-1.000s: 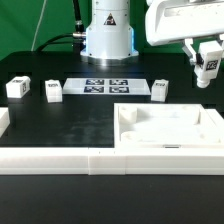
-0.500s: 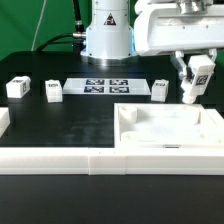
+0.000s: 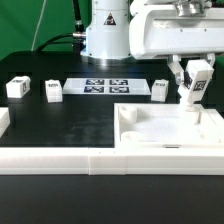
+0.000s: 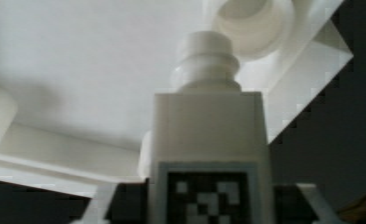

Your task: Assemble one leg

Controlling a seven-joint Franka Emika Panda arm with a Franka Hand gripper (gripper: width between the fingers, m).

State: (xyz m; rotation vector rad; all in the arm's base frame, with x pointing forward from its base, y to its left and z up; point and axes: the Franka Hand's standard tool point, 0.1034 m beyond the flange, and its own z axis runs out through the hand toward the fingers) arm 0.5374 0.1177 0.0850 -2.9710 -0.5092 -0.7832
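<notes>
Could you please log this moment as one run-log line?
gripper: shut on leg | leg tip: aimed at panel corner hole | status: not yet seated

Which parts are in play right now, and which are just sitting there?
In play:
- gripper, shut on the held leg
- panel, below the held leg

Lying about:
- loose legs, lying on the table
- marker board

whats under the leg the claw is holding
The leg, shut in the claw, hangs over the white panel, with its stepped tip pointing near a round corner hole. The leg covers the spot straight beneath, so whether the tip touches cannot be told.
</notes>
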